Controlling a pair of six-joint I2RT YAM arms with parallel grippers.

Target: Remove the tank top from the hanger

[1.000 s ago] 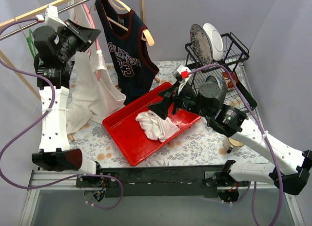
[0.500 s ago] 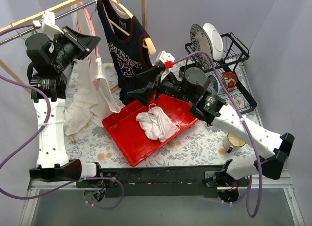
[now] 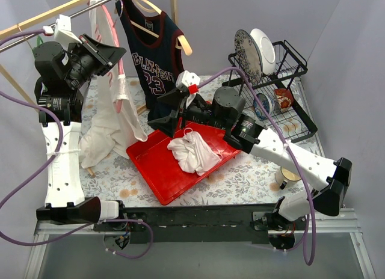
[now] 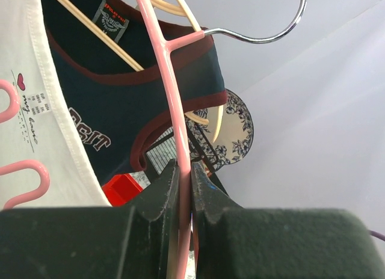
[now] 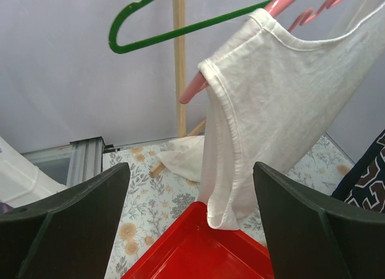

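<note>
A white tank top (image 3: 111, 119) hangs from a pink hanger (image 3: 113, 26) at the left. It shows in the right wrist view (image 5: 289, 104), draped over the pink hanger arm (image 5: 195, 86), its lower edge above the red tray. My left gripper (image 3: 114, 50) is shut on the pink hanger (image 4: 174, 110). My right gripper (image 3: 163, 107) is open and empty, facing the hanging tank top a short way off (image 5: 192, 231).
A navy jersey (image 3: 157, 68) hangs on a wooden hanger on the rail (image 3: 48, 14). A red tray (image 3: 150, 162) holds a crumpled white garment (image 3: 194, 153). A dish rack (image 3: 295, 92) with plates stands at the right. A mug (image 3: 287, 175) sits near the front right. A green hanger (image 5: 180, 26) hangs behind.
My right arm has swung left and up from over the tray towards the hanging white tank top. My left gripper keeps its hold on the pink hanger, shifted slightly.
</note>
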